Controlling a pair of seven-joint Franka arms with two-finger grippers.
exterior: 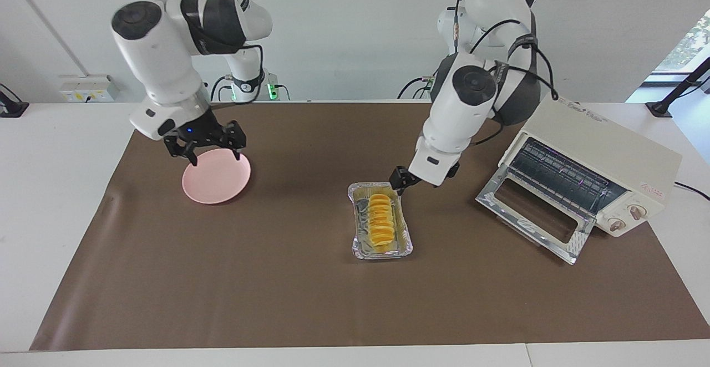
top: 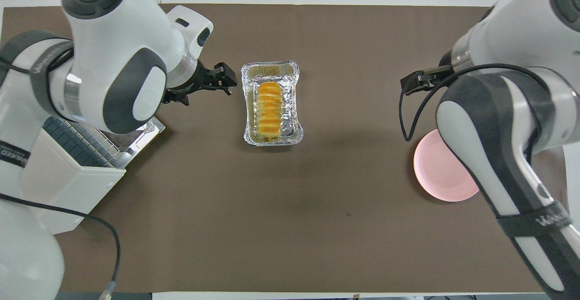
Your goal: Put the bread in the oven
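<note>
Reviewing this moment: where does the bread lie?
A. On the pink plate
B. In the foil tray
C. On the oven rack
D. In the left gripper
B. The bread lies in the foil tray mid-table, with the left gripper beside the tray's rim, not holding it.

Crinkled shiny foil tray [exterior: 409,242]; ridged, glossy bread [exterior: 380,217]; smooth matt pink plate [exterior: 216,181]; oven [exterior: 604,151] with matt cream casing and mirror-bright metal door frame.
</note>
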